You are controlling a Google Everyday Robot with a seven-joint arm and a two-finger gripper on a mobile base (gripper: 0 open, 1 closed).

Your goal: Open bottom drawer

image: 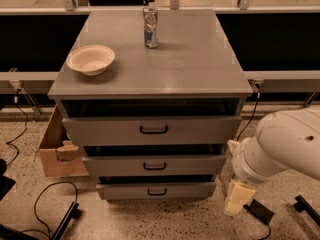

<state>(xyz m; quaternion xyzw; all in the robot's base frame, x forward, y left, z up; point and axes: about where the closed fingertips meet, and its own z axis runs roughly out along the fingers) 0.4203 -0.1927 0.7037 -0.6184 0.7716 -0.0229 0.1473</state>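
The bottom drawer (156,190) is the lowest and narrowest of three grey drawers in the cabinet, with a small black loop handle (157,191). Its front stands slightly out, with a dark gap above it. My white arm (280,149) comes in from the right. The gripper (236,198) hangs down from it, cream coloured, just right of the bottom drawer's right end and near the floor. It does not touch the drawer or handle.
The middle drawer (155,165) and top drawer (152,130) sit above. A cream bowl (91,59) and a can (150,27) stand on the cabinet top. A cardboard box (57,151) is at left. Cables (47,199) and a small black device (259,211) lie on the floor.
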